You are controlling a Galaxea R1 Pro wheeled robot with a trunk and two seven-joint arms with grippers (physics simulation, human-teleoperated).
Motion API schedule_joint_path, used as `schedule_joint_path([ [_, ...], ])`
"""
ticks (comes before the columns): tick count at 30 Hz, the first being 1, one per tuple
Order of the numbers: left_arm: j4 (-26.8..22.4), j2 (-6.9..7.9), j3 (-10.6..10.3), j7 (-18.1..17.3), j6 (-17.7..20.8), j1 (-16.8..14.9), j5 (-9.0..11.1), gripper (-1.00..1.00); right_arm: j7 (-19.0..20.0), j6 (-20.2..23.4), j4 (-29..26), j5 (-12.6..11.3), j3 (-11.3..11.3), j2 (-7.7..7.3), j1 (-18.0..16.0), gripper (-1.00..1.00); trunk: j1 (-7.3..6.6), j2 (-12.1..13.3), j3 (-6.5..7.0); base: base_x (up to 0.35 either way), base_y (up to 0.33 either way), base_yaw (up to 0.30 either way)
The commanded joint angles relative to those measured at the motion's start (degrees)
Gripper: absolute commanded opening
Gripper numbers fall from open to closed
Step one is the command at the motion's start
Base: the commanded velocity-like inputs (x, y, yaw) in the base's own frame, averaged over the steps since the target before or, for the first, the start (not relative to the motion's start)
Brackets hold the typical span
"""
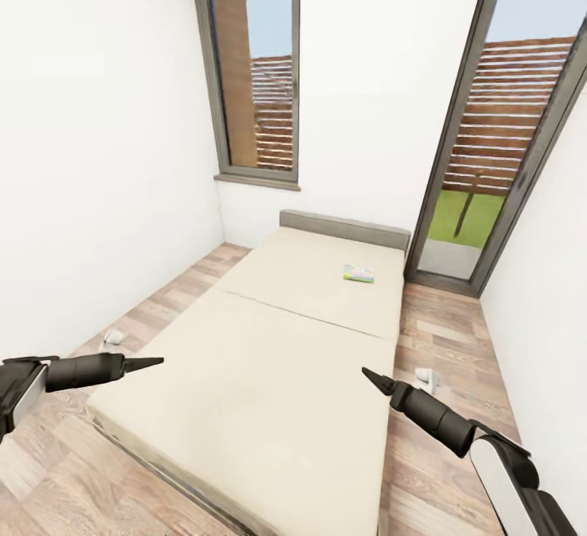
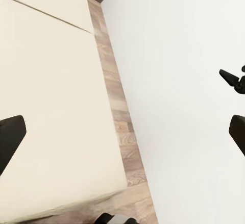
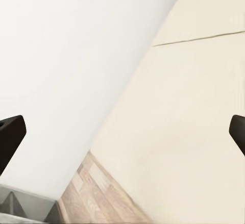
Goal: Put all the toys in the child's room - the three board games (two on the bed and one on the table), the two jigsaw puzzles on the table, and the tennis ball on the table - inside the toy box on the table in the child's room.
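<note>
Item: board game (image 1: 359,274), one flat box with green edging and pale printed top, lying flat on the bed (image 1: 269,357). Location: far section of the mattress, beyond the seam that crosses it, toward the right-hand long edge and a little short of the grey headboard (image 1: 344,228); its long axis runs roughly across the bed, parallel to the headboard. Only this one game shows on the mattress. Left gripper (image 1: 151,363): hangs over the floor just off the bed's near left corner, fingers reading as a single closed point in the head view, though the left wrist view shows dark fingertips (image 2: 11,137) set wide apart, so I cannot tell how far open it is; it holds nothing. Right gripper (image 1: 368,376): over the near section by the right-hand long edge, same ambiguity, nothing held. Governing relation: the box lies well ahead of both hands, toward the headboard end, and on the right arm's side (the right is judged the nearer). The base will probably need to advance along the right-hand floor strip (image 1: 444,340) first.
</note>
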Motion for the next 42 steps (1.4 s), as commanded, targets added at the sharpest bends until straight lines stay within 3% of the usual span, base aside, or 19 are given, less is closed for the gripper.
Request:
schedule_joint_path([
  [1,0.01,-0.02,-0.02,-0.09,0.60,-0.07,0.10,1.00,0.02,0.46,-0.08,-0.36,-0.01,0.06,-0.05,1.00,0.03,-0.13,-0.17,0.000,0.000,0.251],
  [20,-0.38,-0.12,0.11,-0.34,0.61,-0.08,0.16,1.00,-0.45,0.36,-0.24,-0.28,0.37,0.52,-0.14,1.00,0.03,-0.13,-0.97,0.000,-0.130,0.251],
  [42,-0.43,-0.20,0.10,-0.27,0.52,-0.08,0.18,1.00,-0.29,0.34,-0.31,-0.18,0.48,0.47,-0.09,1.00,0.03,-0.13,-1.90,-0.024,-0.010,0.251],
])
